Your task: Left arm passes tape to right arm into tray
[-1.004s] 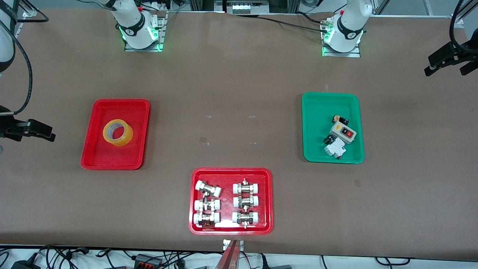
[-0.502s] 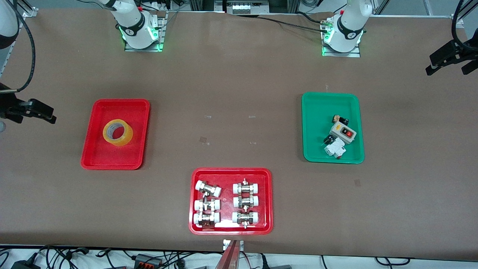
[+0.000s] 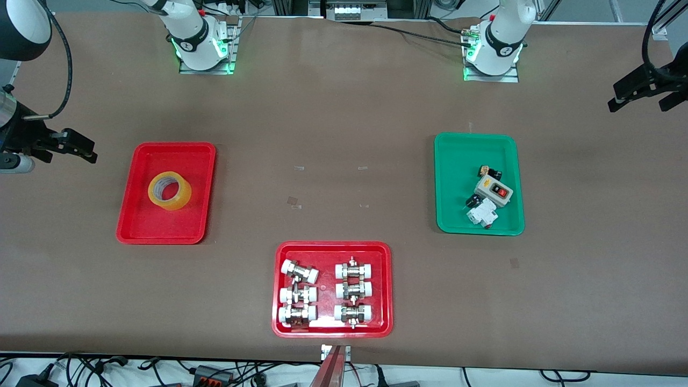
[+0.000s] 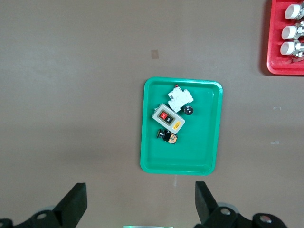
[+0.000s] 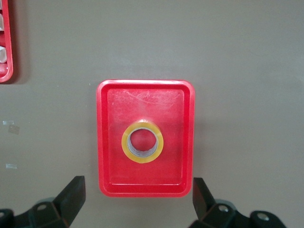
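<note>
Yellow tape (image 3: 170,191) lying flat in narrow red tray (image 3: 141,226). Right gripper (image 3: 80,147) and left gripper (image 3: 639,92): both wide open, empty, parked at table ends. Risk: roll disturbed if re-approached needlessly

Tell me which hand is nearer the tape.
Right. The right hand hangs open beside the tray holding the tape; the left hand hangs open at the left arm's end of the table.
</note>
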